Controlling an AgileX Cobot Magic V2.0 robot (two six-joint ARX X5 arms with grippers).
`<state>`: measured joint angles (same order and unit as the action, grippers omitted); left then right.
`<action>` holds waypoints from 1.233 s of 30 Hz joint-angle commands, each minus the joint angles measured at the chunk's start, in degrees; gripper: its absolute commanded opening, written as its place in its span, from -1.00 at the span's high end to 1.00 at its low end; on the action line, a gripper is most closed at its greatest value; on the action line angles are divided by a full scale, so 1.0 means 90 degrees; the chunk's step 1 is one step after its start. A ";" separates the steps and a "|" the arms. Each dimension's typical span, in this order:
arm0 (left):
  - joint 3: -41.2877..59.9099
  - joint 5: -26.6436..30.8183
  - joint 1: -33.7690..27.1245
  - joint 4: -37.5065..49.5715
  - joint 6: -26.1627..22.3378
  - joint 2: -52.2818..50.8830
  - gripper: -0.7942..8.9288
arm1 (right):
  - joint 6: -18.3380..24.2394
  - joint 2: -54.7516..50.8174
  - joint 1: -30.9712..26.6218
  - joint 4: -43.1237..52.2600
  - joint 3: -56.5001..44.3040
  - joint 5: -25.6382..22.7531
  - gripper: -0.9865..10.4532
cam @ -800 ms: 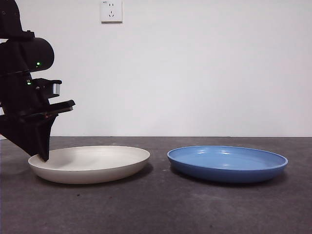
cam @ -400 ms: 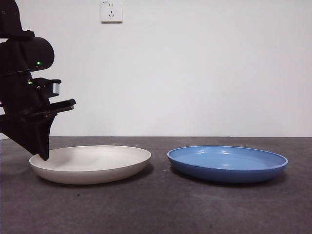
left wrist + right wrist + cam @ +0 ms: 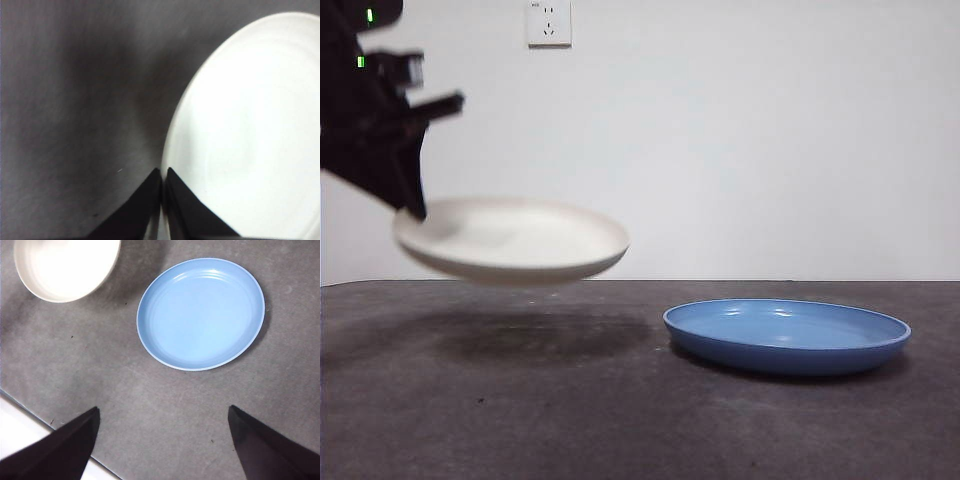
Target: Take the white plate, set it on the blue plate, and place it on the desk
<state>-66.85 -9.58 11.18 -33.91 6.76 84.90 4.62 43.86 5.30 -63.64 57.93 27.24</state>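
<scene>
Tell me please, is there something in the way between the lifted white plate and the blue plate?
Nothing visible. The left claw holds the white plate in the air; only bare desk separates it from the blue plate.

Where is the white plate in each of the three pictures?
Front view: the white plate hangs in the air at the left, held by its rim in the left gripper.
Left wrist view: it fills the right side, its rim pinched between the jaws.
Right wrist view: it is cut off at one corner.
Shared landmark: the blue plate on the desk, seen in the front and right wrist views.
</scene>
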 commanded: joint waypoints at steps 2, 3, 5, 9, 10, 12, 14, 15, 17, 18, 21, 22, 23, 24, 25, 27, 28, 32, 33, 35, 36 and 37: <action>-0.0347 -0.0185 0.0308 0.0063 0.0257 -0.0124 0.82 | -0.0083 0.0024 0.0027 0.0068 0.0124 0.0012 0.11; -0.0466 -0.0185 0.0447 0.0061 0.0316 -0.0121 0.82 | -0.0153 0.0022 0.0027 0.0087 0.0124 -0.0010 0.11; -0.0634 -0.0185 0.0670 0.0087 0.0362 -0.0083 0.82 | -0.0231 0.0010 0.0027 0.0109 0.0124 -0.0029 0.11; -0.1069 -0.0175 0.1197 0.0104 0.0418 0.0216 0.82 | -0.0306 -0.0112 0.0027 0.0109 0.0141 -0.0029 0.11; -0.1183 -0.0170 0.1324 0.0117 0.0466 0.0345 0.82 | -0.0325 -0.0155 0.0027 0.0109 0.0155 -0.0029 0.11; -0.1416 -0.0153 0.1532 0.0102 0.0500 0.0614 0.82 | -0.0398 -0.0255 0.0027 0.0109 0.0187 -0.0032 0.11; -0.1634 -0.0151 0.1724 0.0107 0.0525 0.0908 0.82 | -0.0481 -0.0364 0.0027 0.0104 0.0231 -0.0034 0.11; -0.1775 -0.0151 0.1838 0.0102 0.0551 0.1107 0.82 | -0.0510 -0.0430 0.0027 0.0102 0.0255 -0.0036 0.11; -0.1984 -0.0148 0.1996 0.0104 0.0571 0.1406 0.82 | -0.0544 -0.0554 0.0027 0.0044 0.0325 -0.0058 0.11; -0.2113 -0.0143 0.2079 0.0104 0.0614 0.1581 0.82 | -0.0576 -0.0612 0.0027 0.0005 0.0376 -0.0095 0.11; -0.2475 -0.0100 0.2305 0.0104 0.0663 0.2101 0.82 | -0.0612 -0.0750 0.0027 -0.0124 0.0576 -0.0245 0.11; -0.2584 -0.0075 0.2368 0.0107 0.0665 0.2263 0.82 | -0.0614 -0.0787 0.0027 -0.0180 0.0663 -0.0301 0.11; -0.2691 -0.0063 0.2424 0.0102 0.0665 0.2426 0.82 | -0.0617 -0.0814 0.0027 -0.0214 0.0738 -0.0367 0.11; -0.2844 -0.0053 0.2487 0.0053 0.0665 0.2620 0.82 | -0.0614 -0.0821 0.0027 -0.0262 0.0848 -0.0444 0.11; -0.2939 -0.0051 0.2526 0.0053 0.0665 0.2761 0.82 | -0.0614 -0.0826 0.0027 -0.0308 0.0930 -0.0512 0.11; -0.3145 -0.0046 0.2620 0.0053 0.0670 0.3087 0.82 | -0.0612 -0.0835 0.0027 -0.0381 0.1110 -0.0617 0.11; -0.3225 -0.0044 0.2657 0.0053 0.0673 0.3215 0.82 | -0.0614 -0.0845 0.0027 -0.0384 0.1166 -0.0634 0.11; -0.3480 0.0102 0.2778 0.0049 0.0695 0.3699 0.82 | -0.0617 -0.0852 0.0027 -0.0420 0.1326 -0.0704 0.11; -0.3504 0.0129 0.2805 0.0051 0.0692 0.3784 0.82 | -0.0617 -0.0852 0.0027 -0.0418 0.1328 -0.0699 0.11; -0.3546 0.0129 0.2827 0.0053 0.0692 0.3927 0.82 | -0.0617 -0.0852 0.0027 -0.0444 0.1326 -0.0707 0.11; -0.3546 0.0129 0.2832 0.0058 0.0692 0.3980 0.82 | -0.0614 -0.0852 0.0027 -0.0459 0.1326 -0.0704 0.11; -0.3546 0.0129 0.2837 0.0070 0.0692 0.4019 0.82 | -0.0614 -0.0852 0.0027 -0.0461 0.1326 -0.0707 0.11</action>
<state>-96.75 -8.62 36.18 -34.04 12.64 119.77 -0.40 35.99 5.30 -68.10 68.84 20.97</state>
